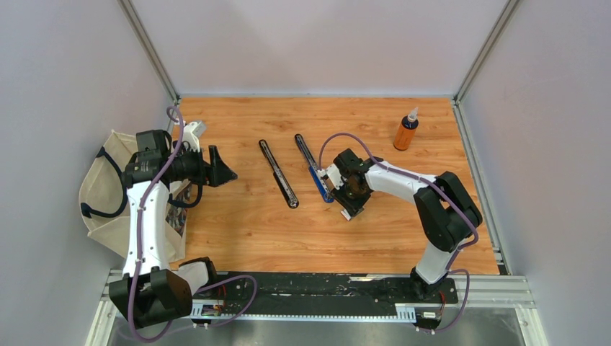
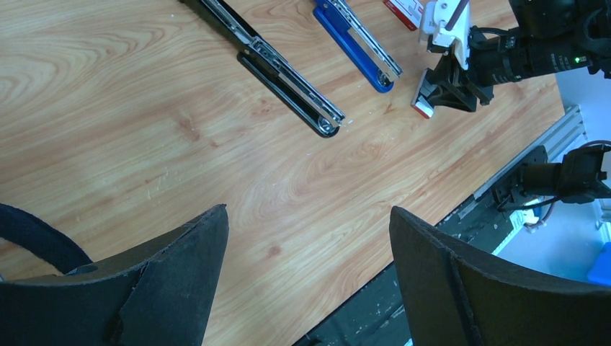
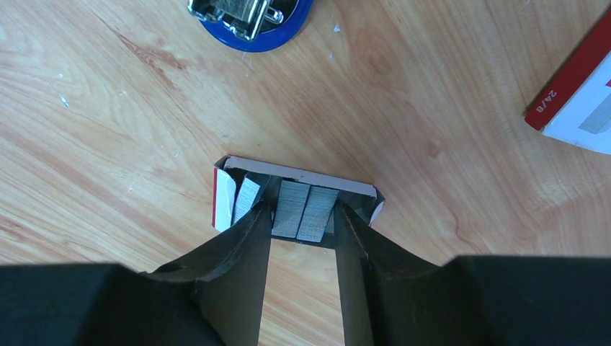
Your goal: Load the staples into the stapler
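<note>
An open white and red staple box (image 3: 297, 177) lies on the wooden table with silvery staple strips (image 3: 306, 209) in it. My right gripper (image 3: 302, 213) reaches down into the box, its fingers closing on two side-by-side strips. A further strip (image 3: 247, 198) leans at the box's left. A second red and white staple box lies apart at the right. The blue stapler (image 1: 311, 167) lies opened flat just beyond the right gripper (image 1: 348, 210); its end shows in the right wrist view (image 3: 248, 21). A black stapler (image 1: 277, 173) lies opened to its left. My left gripper (image 1: 229, 175) is open and empty above the table's left part.
An orange bottle (image 1: 406, 130) stands at the back right. A cream cloth bag (image 1: 101, 198) hangs over the table's left edge under the left arm. The left wrist view shows both staplers (image 2: 288, 72) and the right gripper (image 2: 432, 97) on the box.
</note>
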